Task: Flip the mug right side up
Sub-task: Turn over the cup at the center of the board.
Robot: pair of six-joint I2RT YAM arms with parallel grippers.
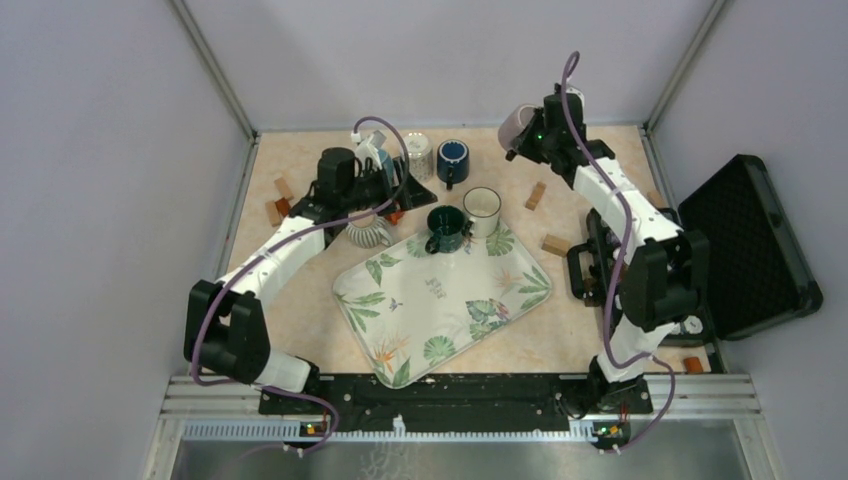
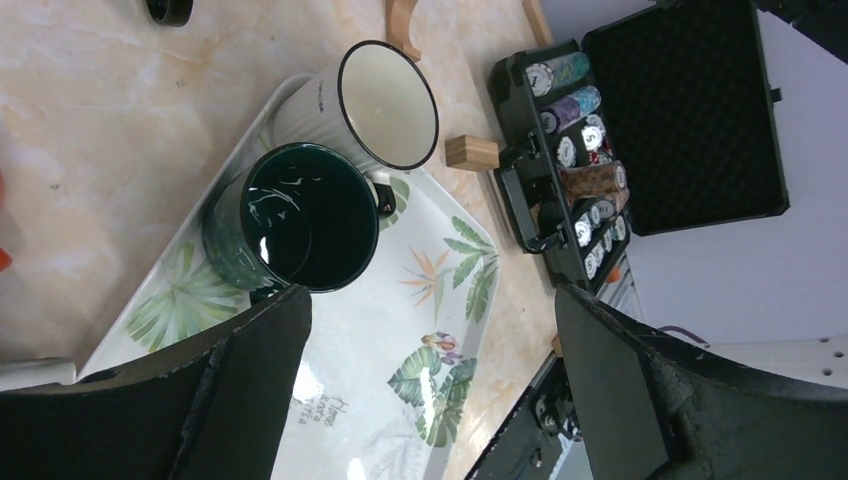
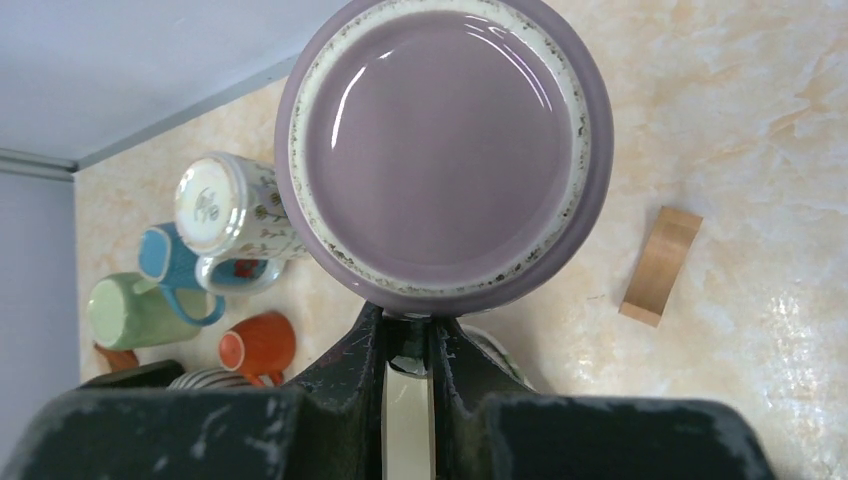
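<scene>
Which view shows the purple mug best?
Right wrist: the mug fills the frame, base toward the camera, pinched by the right hand. Top view shows it small, near the back wall. Left wrist misses it.

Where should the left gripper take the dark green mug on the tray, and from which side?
Probably the rim: the dark green mug stands upright with its mouth open, so one finger goes inside, one outside. Come from above, on the side away from the white mug, which stands close beside it. The left gripper is open.
</scene>
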